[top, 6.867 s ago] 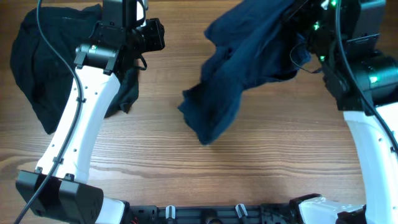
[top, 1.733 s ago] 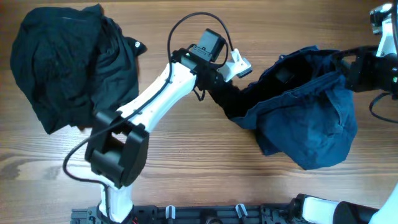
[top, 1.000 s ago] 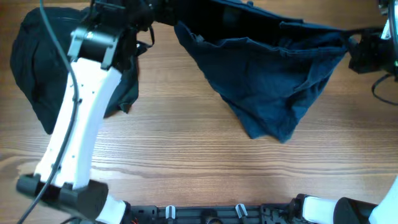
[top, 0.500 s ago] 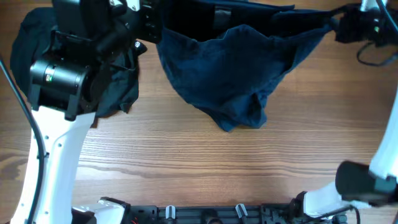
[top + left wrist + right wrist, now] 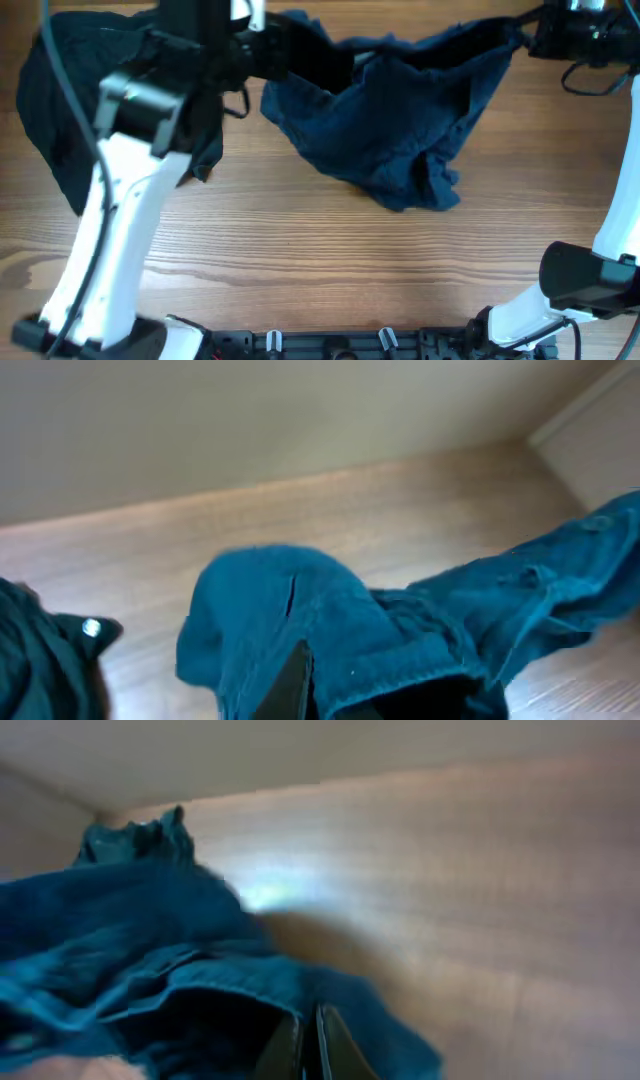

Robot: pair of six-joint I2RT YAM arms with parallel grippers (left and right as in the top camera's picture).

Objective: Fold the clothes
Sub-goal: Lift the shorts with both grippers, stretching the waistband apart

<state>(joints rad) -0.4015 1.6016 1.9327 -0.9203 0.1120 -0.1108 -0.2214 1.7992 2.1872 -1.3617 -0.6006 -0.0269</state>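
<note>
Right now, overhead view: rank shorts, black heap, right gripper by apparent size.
Largest: shorts and black heap, too close to rank; the shorts are held up nearer the camera, the heap is partly hidden.
Smallest: right gripper.

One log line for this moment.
left gripper: shut on shorts | right gripper: shut on shorts | shorts: hanging spread between both | black heap: far left

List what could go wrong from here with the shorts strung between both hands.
1. The shorts hang bunched between the left hand and right hand; lowered like this, they would likely land creased.
2. Each hand pinches only an edge, so pulling apart might slip one free.
3. The left arm passes over the black heap and might snag it.
</note>
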